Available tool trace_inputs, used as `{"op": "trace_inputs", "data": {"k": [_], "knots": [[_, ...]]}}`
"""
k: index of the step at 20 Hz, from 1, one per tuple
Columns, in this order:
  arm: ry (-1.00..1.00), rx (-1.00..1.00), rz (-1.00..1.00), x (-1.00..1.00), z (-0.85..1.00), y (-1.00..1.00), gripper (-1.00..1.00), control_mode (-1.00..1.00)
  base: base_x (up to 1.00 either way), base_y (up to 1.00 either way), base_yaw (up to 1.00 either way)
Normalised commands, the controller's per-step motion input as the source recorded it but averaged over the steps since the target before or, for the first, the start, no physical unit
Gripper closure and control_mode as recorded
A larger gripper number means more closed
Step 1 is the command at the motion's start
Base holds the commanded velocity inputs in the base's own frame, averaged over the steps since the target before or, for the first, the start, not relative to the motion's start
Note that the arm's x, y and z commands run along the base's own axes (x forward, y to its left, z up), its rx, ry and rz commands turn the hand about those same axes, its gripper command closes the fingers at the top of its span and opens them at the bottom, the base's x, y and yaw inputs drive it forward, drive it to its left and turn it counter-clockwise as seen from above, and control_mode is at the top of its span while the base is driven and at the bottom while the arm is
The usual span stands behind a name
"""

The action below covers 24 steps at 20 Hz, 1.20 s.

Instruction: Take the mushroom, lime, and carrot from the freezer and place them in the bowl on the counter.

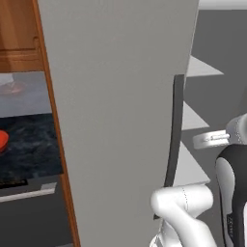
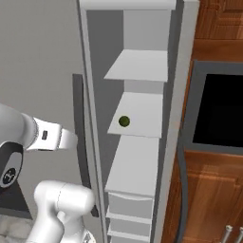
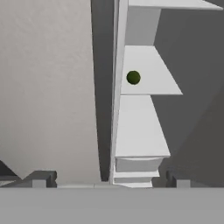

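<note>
The freezer (image 2: 142,28) stands with its flat grey door (image 1: 116,96) swung open, showing white inner shelves. A small dark-green lime (image 2: 124,121) lies alone on the middle shelf (image 2: 142,118); in the hand view the lime (image 3: 133,77) is ahead and slightly right of centre. My gripper (image 3: 108,181) is open, its fingertips (image 3: 39,179) wide apart, well short of the shelves and close to the door's edge. Past the door on the left, the red-orange bowl (image 1: 2,140) sits on the dark marbled counter (image 1: 29,144). The mushroom and carrot are out of view.
A dark handle strip (image 1: 176,140) runs down the door's edge near my arm. Drawers (image 2: 130,206) close off the freezer's lower part. Brown wooden cabinets (image 2: 213,190) and a black built-in appliance (image 2: 220,114) stand right of the freezer. A wooden panel (image 1: 58,144) separates door and counter.
</note>
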Motion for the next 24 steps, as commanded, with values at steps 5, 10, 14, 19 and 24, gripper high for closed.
{"op": "trace_inputs", "data": {"k": [5, 10, 14, 19, 24], "knots": [[0.0, 0.0, 0.0, 0.0, 0.0, 0.0, -1.0, 1.0, 0.34, -0.53, 0.02], [0.0, 0.0, 0.0, 0.0, 0.0, 0.0, -1.0, 1.0, 0.22, -0.52, 0.0], [0.0, 0.0, 0.0, 0.0, 0.0, 0.0, -1.0, 1.0, 0.22, -0.31, 0.0], [0.0, 0.0, 0.0, 0.0, 0.0, 0.0, -1.0, 1.0, 0.22, -0.19, 0.0], [-0.05, 0.0, 0.01, 0.31, -0.3, 0.0, -1.0, -1.0, 0.05, -0.03, 0.0]]}}
